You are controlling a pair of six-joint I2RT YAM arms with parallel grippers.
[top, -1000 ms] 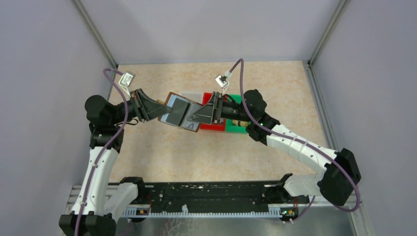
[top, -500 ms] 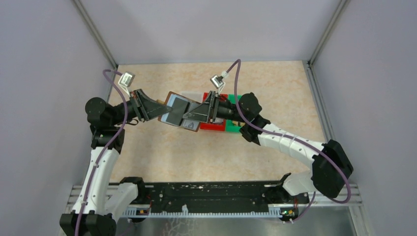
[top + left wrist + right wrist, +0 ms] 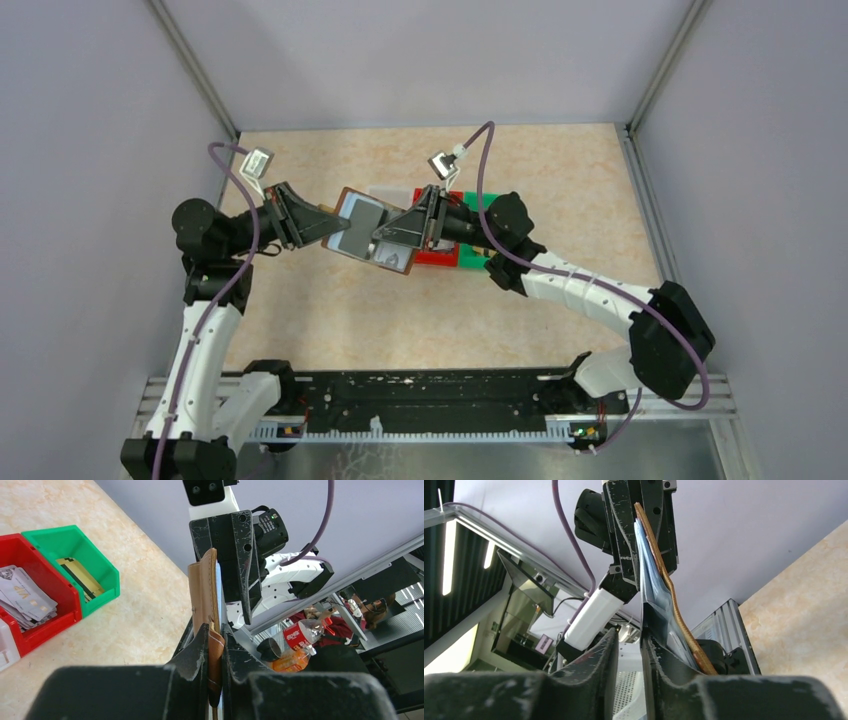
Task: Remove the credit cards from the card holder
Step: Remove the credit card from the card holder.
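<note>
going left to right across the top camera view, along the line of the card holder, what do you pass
left tool → card holder → red bin → green bin; the right tool lies over both the holder and the red bin, so it is left out of the order

The brown card holder [image 3: 360,226] is spread open between the two arms above the tabletop [image 3: 400,320], its left edge gripped by the left claw [image 3: 328,222]. The right claw [image 3: 383,240] comes in from the right, with its tips over the holder's inner face. A red bin [image 3: 437,257] and a green bin [image 3: 478,263] sit side by side under the right arm.
</note>
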